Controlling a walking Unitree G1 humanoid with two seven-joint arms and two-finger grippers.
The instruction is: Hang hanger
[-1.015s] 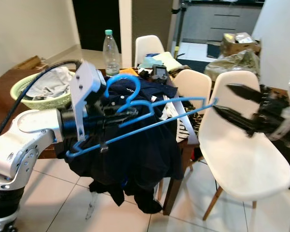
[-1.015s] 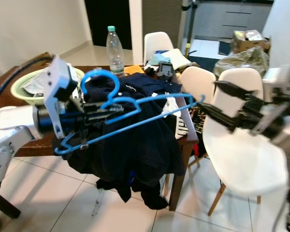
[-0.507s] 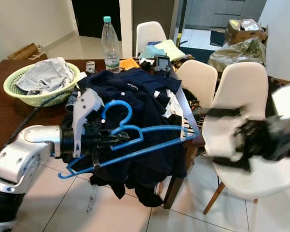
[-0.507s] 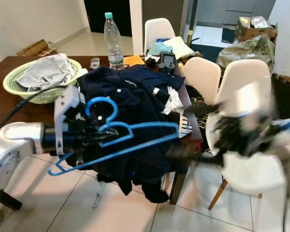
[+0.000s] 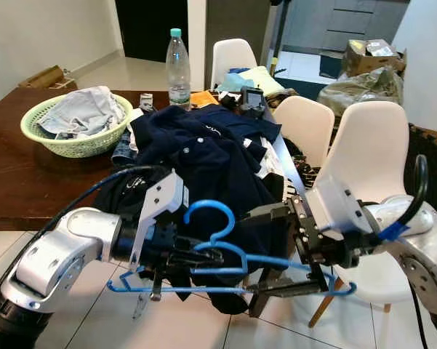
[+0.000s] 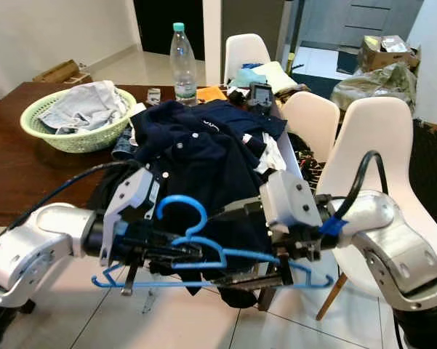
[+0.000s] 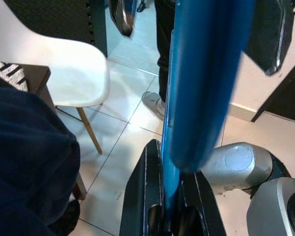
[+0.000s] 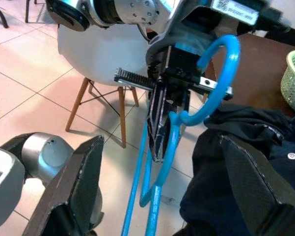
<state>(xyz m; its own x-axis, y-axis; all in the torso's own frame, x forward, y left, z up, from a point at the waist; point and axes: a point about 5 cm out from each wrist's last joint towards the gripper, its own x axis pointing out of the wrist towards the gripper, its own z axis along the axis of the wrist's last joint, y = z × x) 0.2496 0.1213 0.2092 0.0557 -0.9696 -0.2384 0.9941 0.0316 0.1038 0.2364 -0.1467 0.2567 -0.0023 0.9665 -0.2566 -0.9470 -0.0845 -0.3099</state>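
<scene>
Your left gripper (image 5: 203,257) is clamped on the blue hanger (image 5: 225,251) near the hook base, hanger held roughly level in front of the table (image 5: 14,167), over the floor. Right gripper (image 5: 273,251) has fingers spread wide apart, one above and one below the hanger's right arm; contact w/ it looks likely but can't confirm. Navy shirt pile (image 5: 203,153) drapes off the table edge behind. White chair (image 5: 363,145) sits beside the right arm.

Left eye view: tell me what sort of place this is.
Probably a home dining room: a dark wooden table piled with clothes, white chairs around it, and a green laundry basket.
</scene>
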